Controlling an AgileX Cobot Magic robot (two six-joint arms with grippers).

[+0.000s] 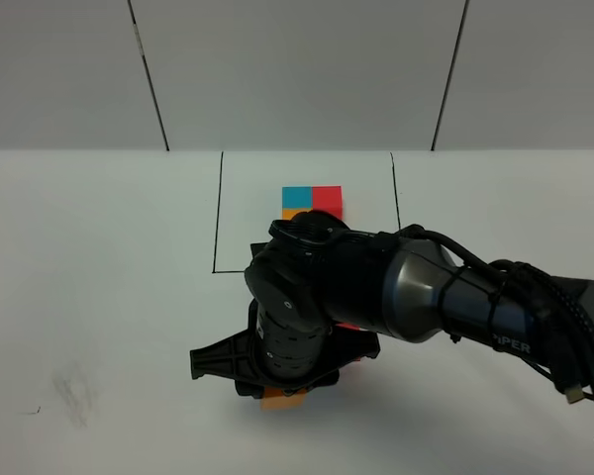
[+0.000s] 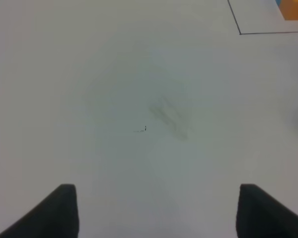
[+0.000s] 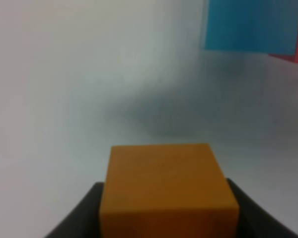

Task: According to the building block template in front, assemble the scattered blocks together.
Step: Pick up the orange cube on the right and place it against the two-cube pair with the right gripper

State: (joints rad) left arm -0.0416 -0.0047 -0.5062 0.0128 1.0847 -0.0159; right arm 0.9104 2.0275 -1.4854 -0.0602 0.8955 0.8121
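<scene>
The template (image 1: 312, 198) is an L of cyan, red and orange cubes at the back, inside a thin black drawn rectangle (image 1: 218, 213); my right arm covers part of its orange cube. My right gripper (image 1: 280, 388) reaches across the middle and is shut on the scattered orange block (image 1: 283, 401), which fills the space between the fingers in the right wrist view (image 3: 166, 191). That view also shows the loose cyan block (image 3: 248, 25) and the loose red block (image 3: 294, 55) side by side beyond it. My left gripper (image 2: 159, 213) is open and empty above bare table.
My right arm (image 1: 426, 292) hides the table's middle in the high view; a red sliver (image 1: 348, 326) shows under it. A faint grey smudge (image 1: 74, 394) marks the table at front left. The frame's corner (image 2: 240, 33) and the template's orange cube (image 2: 294, 9) show in the left wrist view.
</scene>
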